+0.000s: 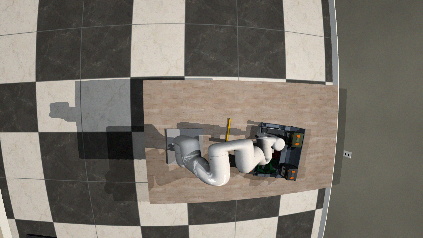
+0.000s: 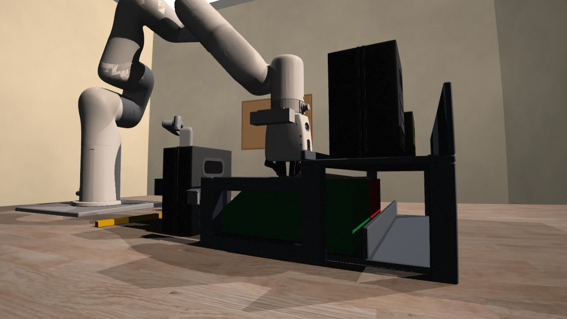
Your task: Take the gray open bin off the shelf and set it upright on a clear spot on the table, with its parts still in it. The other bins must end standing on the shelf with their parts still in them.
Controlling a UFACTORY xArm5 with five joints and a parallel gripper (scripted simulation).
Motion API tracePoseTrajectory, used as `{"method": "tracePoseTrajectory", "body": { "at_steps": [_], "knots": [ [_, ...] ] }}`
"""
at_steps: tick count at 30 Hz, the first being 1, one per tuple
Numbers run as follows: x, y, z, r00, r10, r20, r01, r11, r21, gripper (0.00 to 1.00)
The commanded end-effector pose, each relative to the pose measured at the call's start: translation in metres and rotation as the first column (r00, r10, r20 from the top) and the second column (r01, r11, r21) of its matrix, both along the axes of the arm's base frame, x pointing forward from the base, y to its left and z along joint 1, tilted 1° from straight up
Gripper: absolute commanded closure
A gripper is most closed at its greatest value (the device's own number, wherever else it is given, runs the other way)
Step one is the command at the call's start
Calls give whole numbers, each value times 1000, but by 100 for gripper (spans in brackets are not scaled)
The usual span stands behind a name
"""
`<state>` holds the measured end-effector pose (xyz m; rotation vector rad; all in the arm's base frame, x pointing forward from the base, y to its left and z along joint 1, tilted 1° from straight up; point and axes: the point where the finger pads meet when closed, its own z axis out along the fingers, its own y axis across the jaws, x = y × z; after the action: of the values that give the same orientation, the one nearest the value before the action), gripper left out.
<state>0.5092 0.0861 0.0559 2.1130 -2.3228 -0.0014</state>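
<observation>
A dark shelf [image 1: 301,150] [image 2: 440,222] stands on the right half of the table. In its low open part lie the gray bin [image 1: 270,128] at the far side, a red bin [image 1: 274,153] [image 2: 374,196] in the middle and a green bin [image 1: 266,171] [image 2: 257,214] nearest the side camera. My gripper [image 2: 287,171] reaches straight down into this open part, between the gray bin and the red bin. It is shut on the gray bin's rim. The fingertips are hidden behind the shelf's front rail. From above, the wrist covers them.
Two dark bins with orange parts [image 1: 291,173] [image 1: 297,138] stand on the shelf's upper deck, the nearer one [image 2: 363,99] tall beside my wrist. A gray box with a handle slot [image 2: 215,182] stands at the shelf's far left end. A yellow bar [image 1: 228,128] [image 2: 118,220] lies between the shelf and the arm's base plate [image 1: 170,141].
</observation>
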Motion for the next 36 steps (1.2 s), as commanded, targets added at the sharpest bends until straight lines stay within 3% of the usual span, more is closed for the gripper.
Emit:
{"method": "tracePoseTrajectory", "body": {
  "at_steps": [1, 36],
  "knots": [
    [-5, 1, 2, 1000, 0, 7, 0, 1000, -13, 100],
    [-61, 6, 1, 1000, 0, 6, 0, 1000, -13, 100]
  ]
}}
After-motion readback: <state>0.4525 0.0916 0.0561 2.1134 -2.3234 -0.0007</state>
